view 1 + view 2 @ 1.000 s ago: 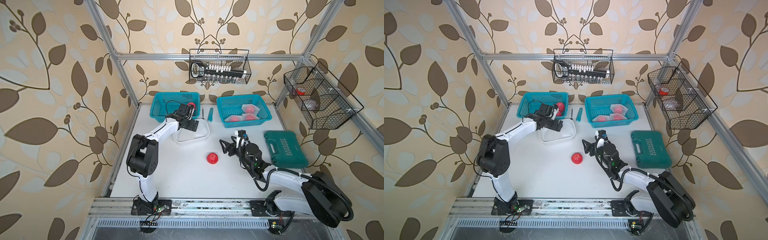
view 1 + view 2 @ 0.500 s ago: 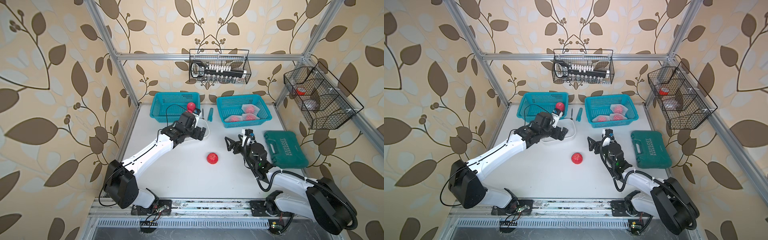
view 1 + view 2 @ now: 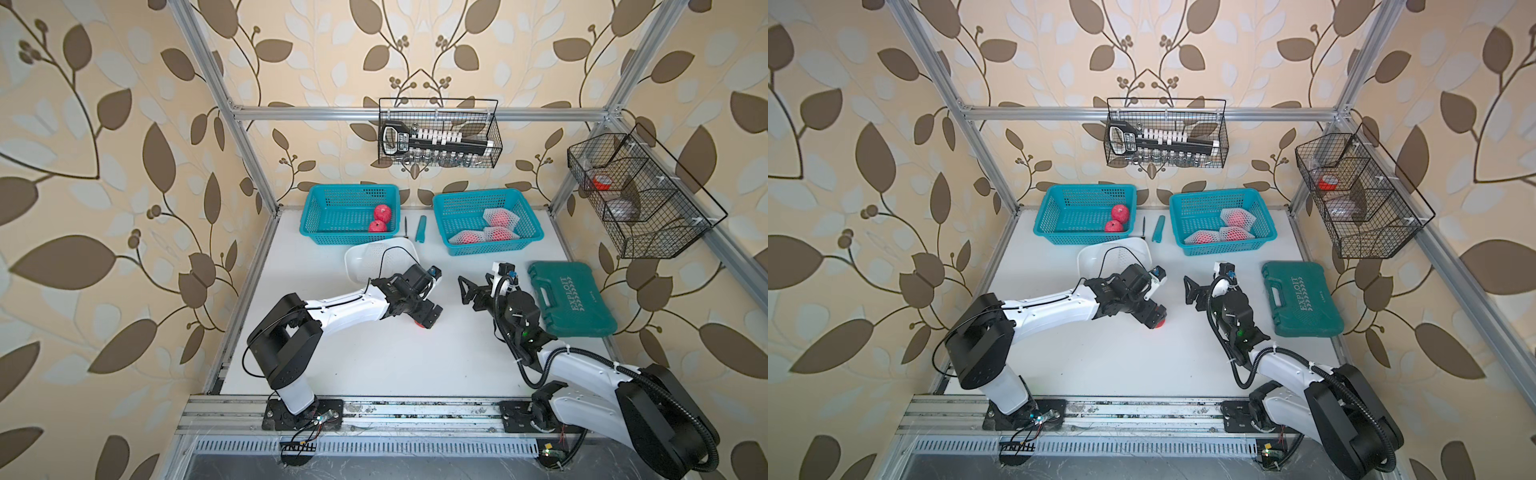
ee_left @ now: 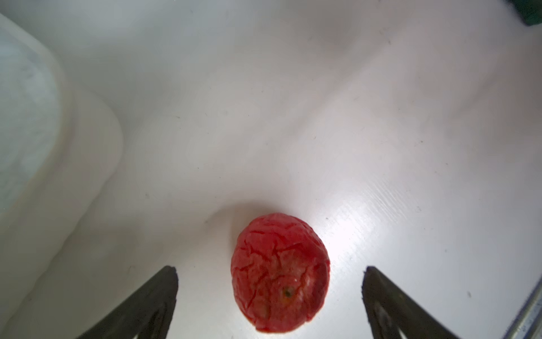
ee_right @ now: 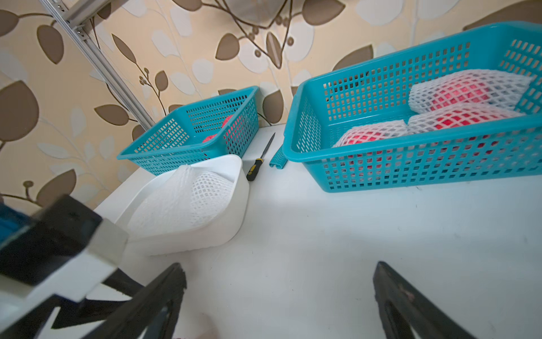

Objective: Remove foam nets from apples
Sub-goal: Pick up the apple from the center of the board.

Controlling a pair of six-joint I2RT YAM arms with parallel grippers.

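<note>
Apple (image 4: pixel 278 273) sits bare near the table's (image 3: pixel 395 365) middle; we have our left gripper (image 4: pixel 269 271) spread wide around it, not touching. Our right gripper (image 5: pixel 278 268) gapes empty nearby. 3 netted apples (image 3: pixel 498 232) lie in the far-right basket (image 3: pixel 486 248), 2 bare apples (image 3: pixel 382 212) in the far-left basket (image 3: pixel 345 239).

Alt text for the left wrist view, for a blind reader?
A bare red apple lies on the white table between the open jaws of the left gripper, touching neither. A blurred white tub stands nearby.
</note>
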